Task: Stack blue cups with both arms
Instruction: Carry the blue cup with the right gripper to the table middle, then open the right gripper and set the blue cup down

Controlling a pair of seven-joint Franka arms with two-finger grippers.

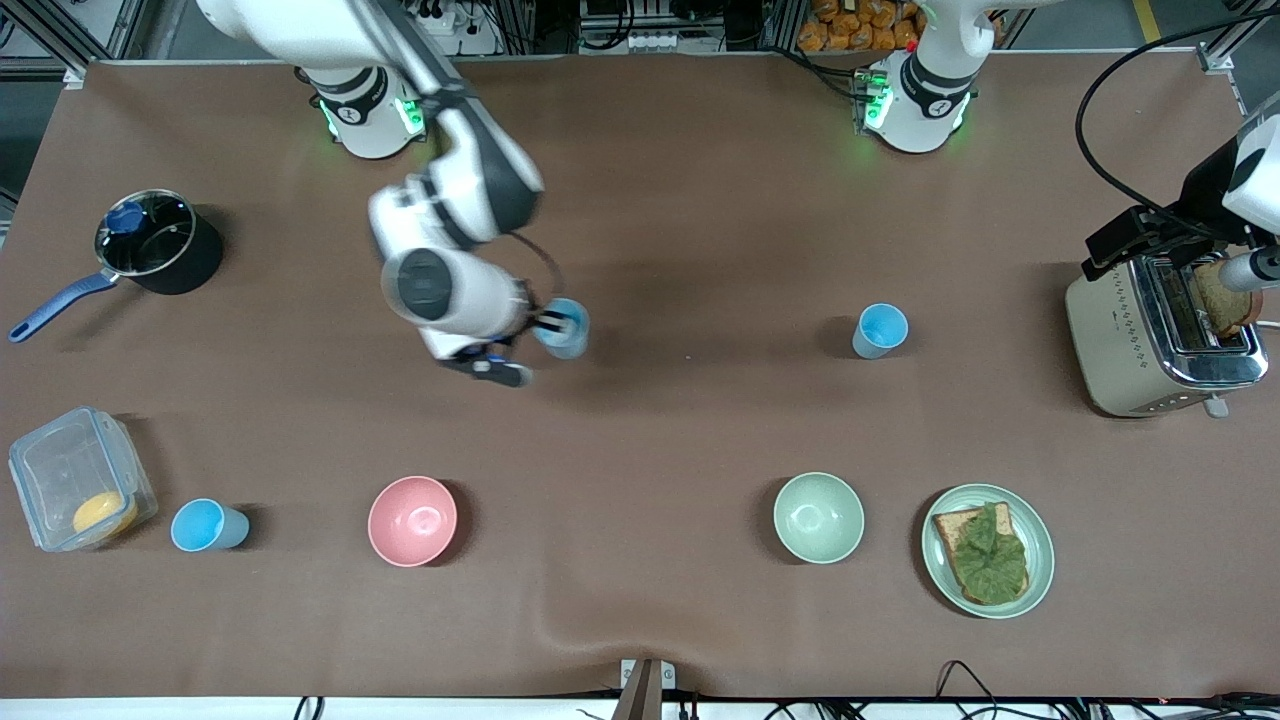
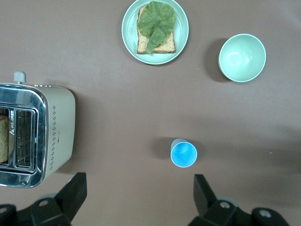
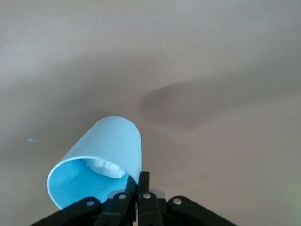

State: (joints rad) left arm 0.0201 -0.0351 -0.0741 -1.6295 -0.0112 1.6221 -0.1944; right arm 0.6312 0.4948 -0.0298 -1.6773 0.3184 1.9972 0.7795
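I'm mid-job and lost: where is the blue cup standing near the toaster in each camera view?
Front view: blue cup stands upright between the table's middle and the toaster.
Left wrist view: same cup, between the open left gripper's fingers and the green bowl.
Right wrist view: not in it.
Shared landmark: the toaster.

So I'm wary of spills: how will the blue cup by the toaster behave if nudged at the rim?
The blue cup looks like thin plastic, so probably light and easily pushed. It is tall for its narrow base, so a rim nudge would likely tip it. Once down, its tapered wall would probably roll in a curve.
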